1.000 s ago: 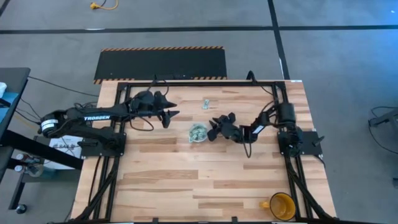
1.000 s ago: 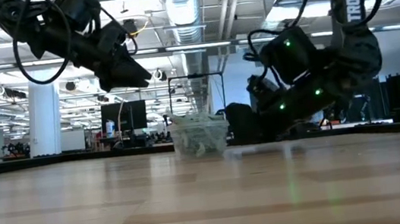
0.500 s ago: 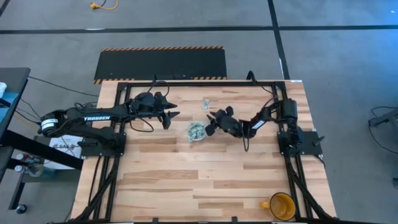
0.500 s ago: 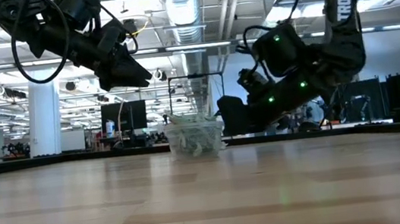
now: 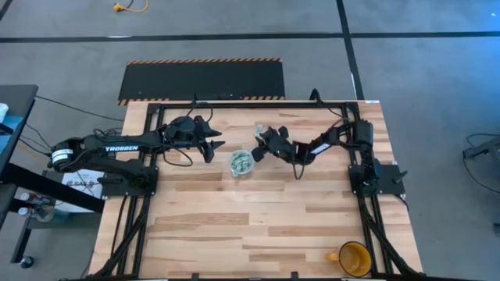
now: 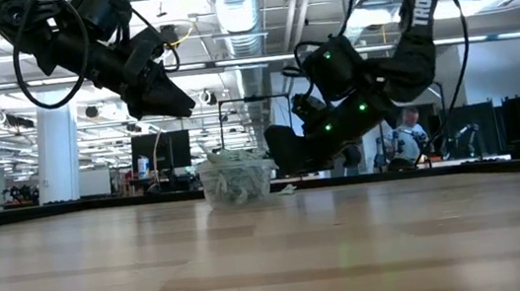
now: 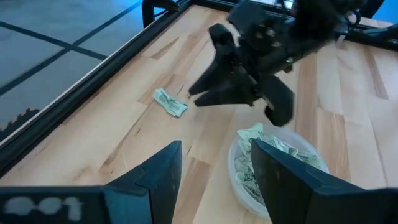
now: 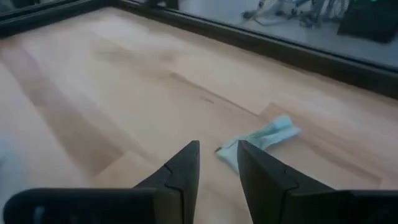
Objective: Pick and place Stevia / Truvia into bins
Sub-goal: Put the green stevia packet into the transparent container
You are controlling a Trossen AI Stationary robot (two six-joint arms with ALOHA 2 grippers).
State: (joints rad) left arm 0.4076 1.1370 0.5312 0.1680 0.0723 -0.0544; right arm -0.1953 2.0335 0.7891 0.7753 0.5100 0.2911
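Right gripper (image 5: 260, 144) stretched low, fingers parted, unladen, beside cup (image 5: 241, 163); wrist view reveals banknote (image 8: 260, 140), possibly crumpled.

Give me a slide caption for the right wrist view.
Right tool, open, low over the wooden table, closing in on a loose pale green banknote.

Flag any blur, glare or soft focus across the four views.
High view: evenly lit, sharp. Low view: bright ceiling lights behind, both arms near silhouette, cup hazy. Left wrist view: right gripper motion-blurred, own fingers soft. Right wrist view: banknote slightly soft.
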